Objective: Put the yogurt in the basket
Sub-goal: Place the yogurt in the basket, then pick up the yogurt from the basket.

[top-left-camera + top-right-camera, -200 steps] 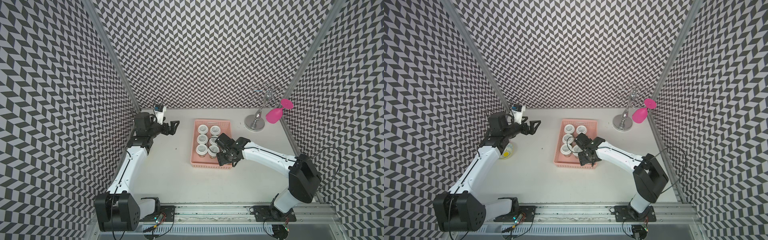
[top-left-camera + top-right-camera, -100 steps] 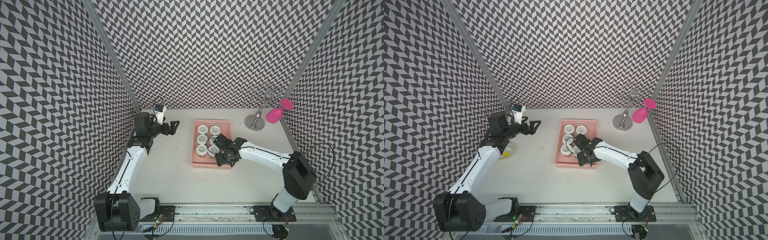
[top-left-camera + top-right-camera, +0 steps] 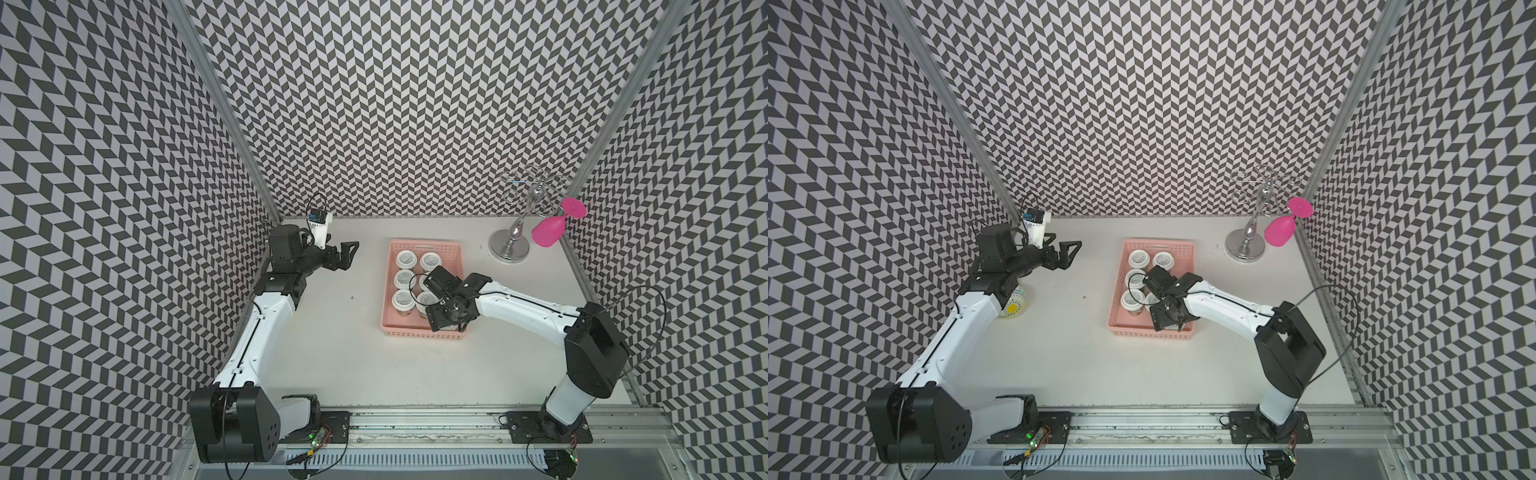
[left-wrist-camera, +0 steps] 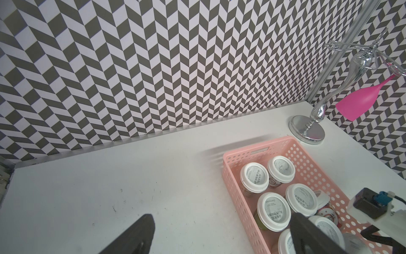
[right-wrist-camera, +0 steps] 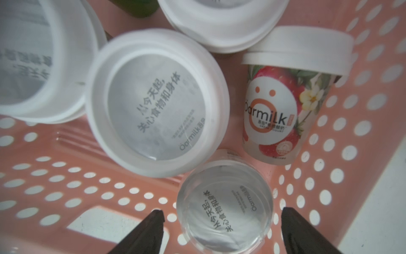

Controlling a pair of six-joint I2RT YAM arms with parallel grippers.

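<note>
The right gripper [image 5: 222, 211] stands spread, its black fingers [image 5: 140, 237] clear on both sides of a small round yogurt cup [image 5: 224, 191] with a glossy clear lid, set in a corner of the salmon-pink perforated plastic basket [image 5: 66, 176]. Lifting out crooked could clip that slick lid or the smooth strawberry-labelled cup [image 5: 279, 110] lying tipped beside it.
</note>
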